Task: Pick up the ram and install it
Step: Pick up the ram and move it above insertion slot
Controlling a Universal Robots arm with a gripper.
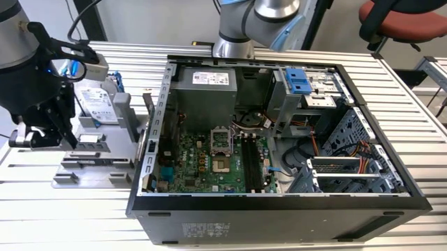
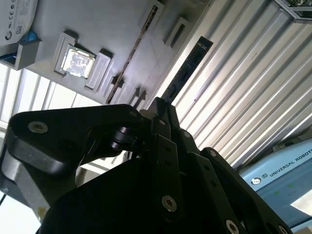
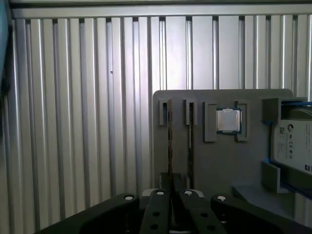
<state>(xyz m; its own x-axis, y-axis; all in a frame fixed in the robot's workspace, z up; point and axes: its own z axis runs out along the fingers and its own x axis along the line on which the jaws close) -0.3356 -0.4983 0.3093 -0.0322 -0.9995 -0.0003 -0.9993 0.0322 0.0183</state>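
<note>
The ram [image 2: 187, 68] is a long, thin dark stick that juts out from between my gripper's fingers, over the ribbed table. My gripper [image 2: 161, 109] is shut on the middle of it. In the first wrist view the ram [image 3: 169, 146] shows edge-on, running from my gripper [image 3: 171, 192] along a slot of the grey holder [image 3: 219, 165]. In the exterior view my gripper [image 1: 63, 117] hangs at the exterior view's left, beside that grey holder [image 1: 91, 167], apart from the open computer case [image 1: 279, 204]. The motherboard's long black slots [image 1: 253, 162] lie inside the case.
The holder also carries a silver hard drive [image 1: 93, 104] in a blue frame, a small square white-topped chip [image 3: 228, 120] and a second thin stick [image 3: 190, 146] in the neighbouring slot. A second robot arm's base [image 1: 234, 47] stands behind the case. Cables and drive cages fill the case's right half.
</note>
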